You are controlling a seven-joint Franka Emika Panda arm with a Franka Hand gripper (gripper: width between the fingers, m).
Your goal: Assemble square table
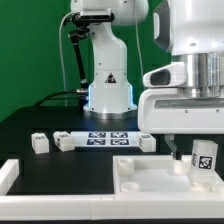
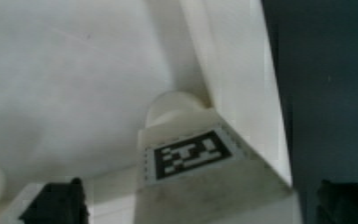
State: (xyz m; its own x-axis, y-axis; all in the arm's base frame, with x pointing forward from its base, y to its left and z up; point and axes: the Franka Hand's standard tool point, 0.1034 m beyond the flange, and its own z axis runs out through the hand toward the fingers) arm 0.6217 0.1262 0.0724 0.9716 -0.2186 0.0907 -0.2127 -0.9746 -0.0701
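The white square panel [image 1: 140, 178] lies with its recessed side up at the front of the black table. A white block leg [image 1: 204, 160] with a marker tag stands upright in the panel's corner on the exterior view's right. My gripper [image 1: 197, 150] hangs over that leg. In the wrist view the leg [image 2: 202, 160] rises between my two dark fingertips [image 2: 55, 203], with a gap on each side, so the gripper [image 2: 197, 205] is open and holds nothing. The panel's recessed face [image 2: 69, 90] and rim [image 2: 229, 50] fill the wrist view behind the leg.
Three loose white legs [image 1: 39, 143] [image 1: 66, 141] [image 1: 143, 141] lie in a row behind the panel, beside the marker board [image 1: 108, 137]. A long white bar [image 1: 10, 175] edges the table on the exterior view's left. The arm's base [image 1: 108, 90] stands at the back.
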